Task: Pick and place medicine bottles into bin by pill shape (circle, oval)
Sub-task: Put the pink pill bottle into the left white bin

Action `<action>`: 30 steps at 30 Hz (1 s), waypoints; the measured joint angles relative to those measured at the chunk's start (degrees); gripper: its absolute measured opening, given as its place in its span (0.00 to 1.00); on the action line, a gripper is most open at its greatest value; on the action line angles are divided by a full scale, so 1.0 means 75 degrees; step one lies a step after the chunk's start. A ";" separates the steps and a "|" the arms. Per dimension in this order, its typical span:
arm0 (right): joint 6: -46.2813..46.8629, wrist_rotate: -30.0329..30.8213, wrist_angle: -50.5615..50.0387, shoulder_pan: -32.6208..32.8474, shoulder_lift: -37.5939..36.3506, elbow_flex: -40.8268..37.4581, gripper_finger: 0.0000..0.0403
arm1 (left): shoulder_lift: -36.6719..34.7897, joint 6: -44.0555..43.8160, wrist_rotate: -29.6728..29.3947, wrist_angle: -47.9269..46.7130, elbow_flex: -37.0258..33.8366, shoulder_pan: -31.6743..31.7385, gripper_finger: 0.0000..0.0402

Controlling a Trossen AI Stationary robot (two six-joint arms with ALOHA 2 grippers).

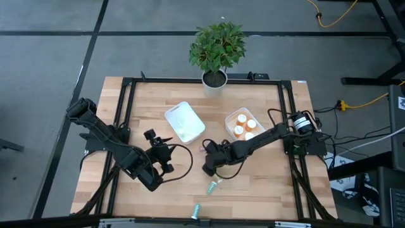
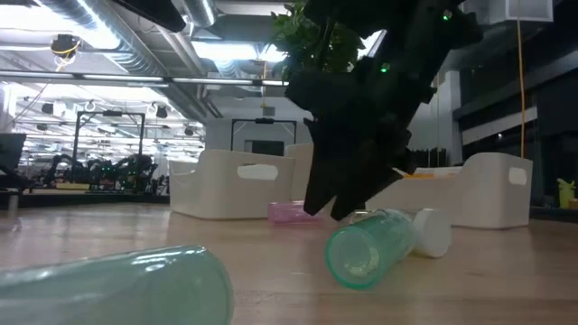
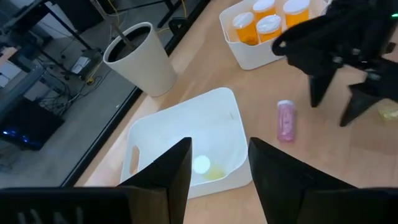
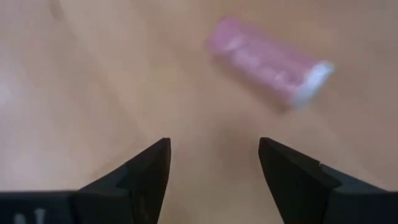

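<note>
A purple bottle (image 4: 267, 59) with a white cap lies on its side on the wood table, just beyond my open, empty right gripper (image 4: 214, 168); it also shows in the left wrist view (image 3: 285, 119). My right gripper (image 1: 208, 168) hangs mid-table, fingers pointing down. Two pale teal bottles (image 1: 213, 187) (image 1: 196, 211) lie on their sides near the front edge. My left gripper (image 3: 217, 168) is open and empty, near the left white bin (image 1: 185, 121), which holds a yellow-green bottle (image 3: 204, 168). The right white bin (image 1: 243, 125) holds orange bottles (image 3: 267, 25).
A potted plant (image 1: 217, 50) stands at the table's far edge behind the bins. A black frame (image 1: 126, 114) runs along the table's sides. The purple and teal bottles lie between the two bins and the front edge.
</note>
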 joint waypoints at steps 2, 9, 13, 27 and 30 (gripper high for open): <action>-0.0169 -0.0277 0.0025 0.0039 -0.0003 0.0000 0.61 | 0.0000 0.0000 0.0000 0.0047 0.0000 0.0005 0.38; 0.0218 0.0333 -0.0154 0.0083 -0.0082 0.0014 0.61 | 0.0000 0.0000 0.0006 0.0191 0.0000 0.0005 0.38; 0.0417 0.0906 -0.0551 0.0051 -0.0082 0.0012 0.61 | 0.0003 0.0003 0.0112 0.0191 0.0000 0.0005 0.38; -0.1317 0.0108 0.0071 -0.0303 -0.0079 0.0006 0.61 | 0.0009 0.0003 0.0210 0.0413 -0.0370 0.0005 0.38; -0.1565 -0.0473 0.0383 -0.0313 -0.0073 0.0006 0.61 | 0.0009 0.0003 0.0215 0.0574 -0.0540 0.0005 0.38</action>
